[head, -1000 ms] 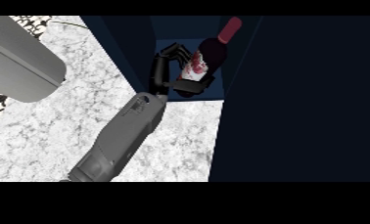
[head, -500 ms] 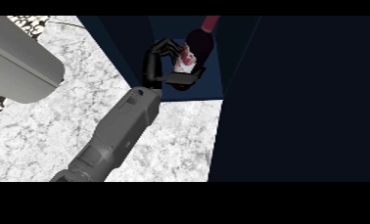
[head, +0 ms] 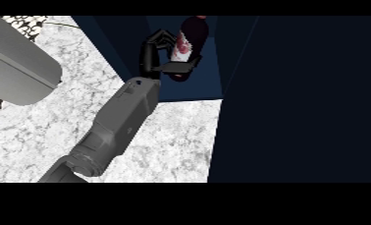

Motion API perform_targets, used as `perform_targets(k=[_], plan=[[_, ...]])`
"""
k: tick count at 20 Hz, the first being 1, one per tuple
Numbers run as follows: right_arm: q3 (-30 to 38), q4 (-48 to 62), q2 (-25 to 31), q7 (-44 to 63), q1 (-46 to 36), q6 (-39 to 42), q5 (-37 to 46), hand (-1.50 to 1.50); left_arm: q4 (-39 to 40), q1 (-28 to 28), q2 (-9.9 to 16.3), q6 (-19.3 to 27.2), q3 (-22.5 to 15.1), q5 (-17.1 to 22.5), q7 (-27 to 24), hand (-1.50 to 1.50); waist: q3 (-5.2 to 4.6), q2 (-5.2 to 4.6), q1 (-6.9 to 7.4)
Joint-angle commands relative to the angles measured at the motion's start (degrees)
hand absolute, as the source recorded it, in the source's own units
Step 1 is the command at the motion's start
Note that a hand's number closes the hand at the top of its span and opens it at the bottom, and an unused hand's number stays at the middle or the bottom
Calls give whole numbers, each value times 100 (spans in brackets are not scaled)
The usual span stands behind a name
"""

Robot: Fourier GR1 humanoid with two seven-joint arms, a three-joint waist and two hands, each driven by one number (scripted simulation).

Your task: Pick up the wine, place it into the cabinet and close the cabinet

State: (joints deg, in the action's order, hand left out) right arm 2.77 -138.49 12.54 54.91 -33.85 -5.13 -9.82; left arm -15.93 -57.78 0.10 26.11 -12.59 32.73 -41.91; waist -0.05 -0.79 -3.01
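- Inside the dark blue cabinet [head: 206, 79], the black left hand [head: 161, 62] has its fingers [head: 161, 37] clamped on the dark red wine bottle [head: 188, 42].
- Bottle stands nearly upright, above the white marble bench [head: 167, 135].
- Grey object shows at the left edge.

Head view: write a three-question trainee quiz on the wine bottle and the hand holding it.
1. True or false: the wine bottle lies flat on the marble counter.
2. What holds the bottle? A) the left hand B) nothing
3. The bottle sits inside the dark blue ____.

Key: 1 false; 2 A; 3 cabinet.
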Motion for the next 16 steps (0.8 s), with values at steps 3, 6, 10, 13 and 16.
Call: perform_targets(k=[3, 6, 10, 13, 16], plan=[[40, -343, -47, 62, 206, 55, -336, -150, 551, -287, 64, -47, 203, -25, -248, 150, 2, -17, -7], [-80, -92, -38, 237, -281, -111, -162, -150, 846, -545, -9, 649, 77, -194, -180, 150, -4, -38, -82], [-168, -395, -118, 108, -6, -58, -155, -150, 1166, -657, 134, 651, 31, -334, -35, 150, -1, -68, -173], [-75, -189, -38, 57, -75, 57, -290, -150, 1222, -750, 185, 715, 82, -339, -42, 150, -1, -86, -169], [-139, -319, -111, 100, -23, -31, -229, -150, 1328, -815, 324, 483, 82, -360, 184, 150, -3, -101, -229]])
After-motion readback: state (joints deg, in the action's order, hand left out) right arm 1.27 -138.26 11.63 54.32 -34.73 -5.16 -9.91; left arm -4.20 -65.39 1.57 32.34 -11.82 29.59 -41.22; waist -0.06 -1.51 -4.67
